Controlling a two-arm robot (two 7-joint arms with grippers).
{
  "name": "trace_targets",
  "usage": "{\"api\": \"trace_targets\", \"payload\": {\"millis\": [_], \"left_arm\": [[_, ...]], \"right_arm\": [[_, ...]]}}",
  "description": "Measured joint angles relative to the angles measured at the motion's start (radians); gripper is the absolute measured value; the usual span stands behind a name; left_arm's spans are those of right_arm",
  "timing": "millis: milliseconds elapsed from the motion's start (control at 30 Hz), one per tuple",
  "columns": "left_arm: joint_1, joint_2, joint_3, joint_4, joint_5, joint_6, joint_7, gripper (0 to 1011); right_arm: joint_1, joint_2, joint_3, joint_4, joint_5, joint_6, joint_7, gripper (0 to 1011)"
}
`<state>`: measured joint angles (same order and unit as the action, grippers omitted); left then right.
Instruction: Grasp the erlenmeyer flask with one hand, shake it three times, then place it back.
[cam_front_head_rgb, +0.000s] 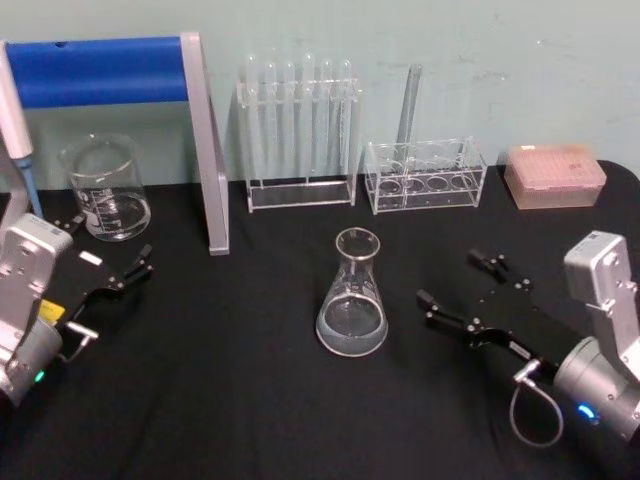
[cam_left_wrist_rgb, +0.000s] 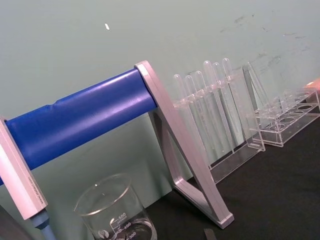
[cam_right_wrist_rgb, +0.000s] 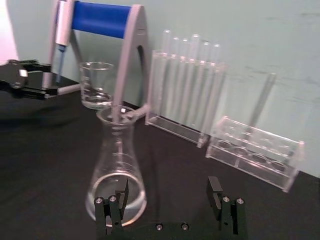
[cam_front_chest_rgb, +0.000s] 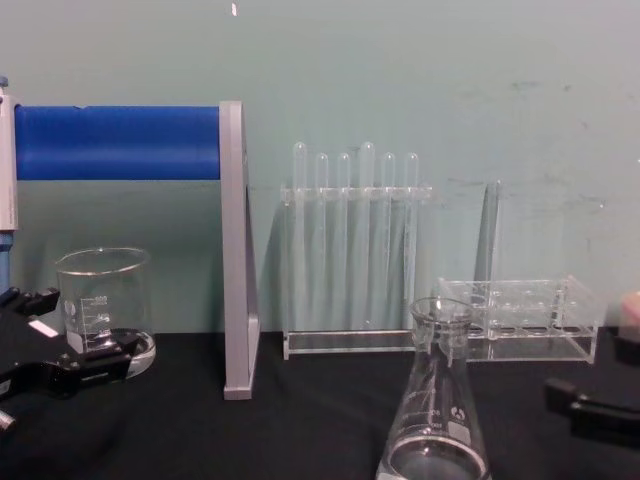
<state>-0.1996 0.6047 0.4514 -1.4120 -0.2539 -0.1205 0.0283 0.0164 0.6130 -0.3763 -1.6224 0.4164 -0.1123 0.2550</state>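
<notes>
Erlenmeyer flask: the erlenmeyer flask (cam_front_head_rgb: 352, 295) stands upright near the middle of the black desk (cam_front_head_rgb: 250, 400), with a shallow pool of clear liquid in its wide base; nothing is touching it.

Right end effector: the right end effector (cam_front_head_rgb: 449, 277) lies low over the desk on the flask's right side, pointed toward it but apart from it. Its two fingers (cam_right_wrist_rgb: 216, 190) are spread wide and hold nothing. In the right wrist view the flask (cam_right_wrist_rgb: 117, 165) stands ahead of one finger rather than between the pair.

Left end effector: the left end effector (cam_front_head_rgb: 108, 240) sits at the left side of the desk, just in front of the beaker (cam_front_head_rgb: 105, 187), also spread open and empty (a small white label shows on it).

Back row, left: a stand with a blue bar (cam_front_head_rgb: 100, 70) rises over the beaker, and a pipette (cam_front_head_rgb: 18, 130) hangs at its outer end.

Back row, middle: a clear test tube rack (cam_front_head_rgb: 298, 130) holds a line of upright tubes against the wall.

Back row, right: a low rack (cam_front_head_rgb: 425, 175) carries one tall tube, and a pink box (cam_front_head_rgb: 555, 175) sits beside it at the desk's far right.

Chest view: the flask (cam_front_chest_rgb: 435, 420) rises in the foreground, its neck in front of the low rack.
</notes>
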Motion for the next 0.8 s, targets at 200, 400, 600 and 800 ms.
{"api": "trace_targets", "payload": {"millis": [200, 400, 600, 800], "left_arm": [[0.000, 0.000, 0.000, 0.000, 0.000, 0.000, 0.000, 1001], [0.000, 0.000, 0.000, 0.000, 0.000, 0.000, 0.000, 1001], [0.000, 0.000, 0.000, 0.000, 0.000, 0.000, 0.000, 1001], [0.000, 0.000, 0.000, 0.000, 0.000, 0.000, 0.000, 1001]], "right_arm": [[0.017, -0.028, -0.015, 0.010, 0.000, 0.007, 0.042, 1000], [0.037, -0.055, -0.025, 0.031, -0.006, 0.007, 0.071, 1000], [0.071, -0.102, -0.029, 0.078, -0.009, -0.006, 0.098, 1000], [0.102, -0.138, -0.033, 0.117, -0.013, -0.015, 0.131, 1000]]}}
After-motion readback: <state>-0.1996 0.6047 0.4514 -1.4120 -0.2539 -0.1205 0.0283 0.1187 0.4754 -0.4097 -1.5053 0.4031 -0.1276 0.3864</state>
